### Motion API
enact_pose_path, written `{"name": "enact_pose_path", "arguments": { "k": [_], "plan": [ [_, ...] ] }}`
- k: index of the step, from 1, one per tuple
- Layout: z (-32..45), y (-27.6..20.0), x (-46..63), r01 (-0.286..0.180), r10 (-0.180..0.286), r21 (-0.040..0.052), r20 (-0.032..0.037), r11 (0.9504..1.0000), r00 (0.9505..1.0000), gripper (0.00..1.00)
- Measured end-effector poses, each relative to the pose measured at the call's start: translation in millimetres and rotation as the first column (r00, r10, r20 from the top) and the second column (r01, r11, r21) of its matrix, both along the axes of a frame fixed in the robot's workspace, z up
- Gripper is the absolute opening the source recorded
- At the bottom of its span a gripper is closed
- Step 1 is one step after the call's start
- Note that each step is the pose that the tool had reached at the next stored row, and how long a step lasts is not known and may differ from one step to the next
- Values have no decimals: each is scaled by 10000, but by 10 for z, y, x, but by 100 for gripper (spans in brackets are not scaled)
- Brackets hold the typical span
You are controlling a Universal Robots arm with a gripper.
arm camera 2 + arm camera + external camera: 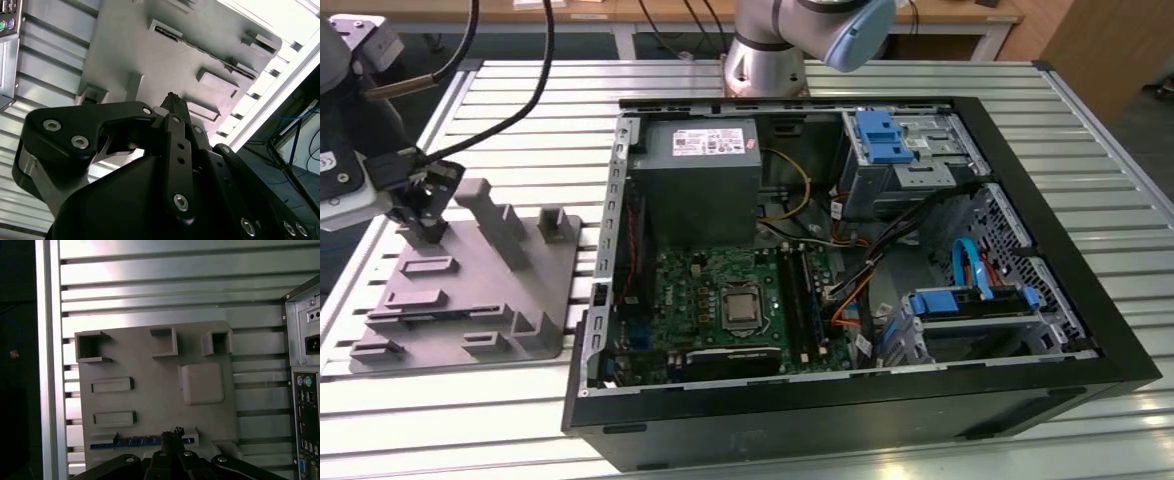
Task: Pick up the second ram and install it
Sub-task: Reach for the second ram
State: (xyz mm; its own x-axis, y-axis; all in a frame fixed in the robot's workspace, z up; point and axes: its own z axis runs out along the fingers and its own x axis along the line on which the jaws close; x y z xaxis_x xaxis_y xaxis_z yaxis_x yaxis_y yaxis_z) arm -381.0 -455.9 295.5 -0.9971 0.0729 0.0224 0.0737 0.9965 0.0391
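1. Gripper: jaws together, nothing clamped between them. In the exterior view it hangs over the 9 o'clock side of the scene.
2. Second ram: seated on edge in a slot of the gray holder plate. In the exterior view its long axis runs roughly 9 o'clock to 3 o'clock, parallel to the two empty slots just beside it.
3. Ram relative to jaws: in the first wrist view the closed tips overlap the stick, toward the end nearer the computer case. The stick is not between the jaws. The jaws do not touch it.
4. The plate lies on the slatted table.
5. At 3 o'clock from the plate stands the open case, with the green board and the power-supply box inside.
6. The arm base is at 12 o'clock, beyond the case.
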Motion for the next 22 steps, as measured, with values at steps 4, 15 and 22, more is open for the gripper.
{"name": "enact_pose_path", "arguments": {
  "k": [4,15,22],
  "plan": [
    [-72,-37,-39,1,-1,-1,-2,10000,10000,10],
    [-273,-146,-153,0,0,0,-6,10000,10000,10],
    [-401,-232,-196,0,0,1,-5,10000,10000,10]
  ]
}}
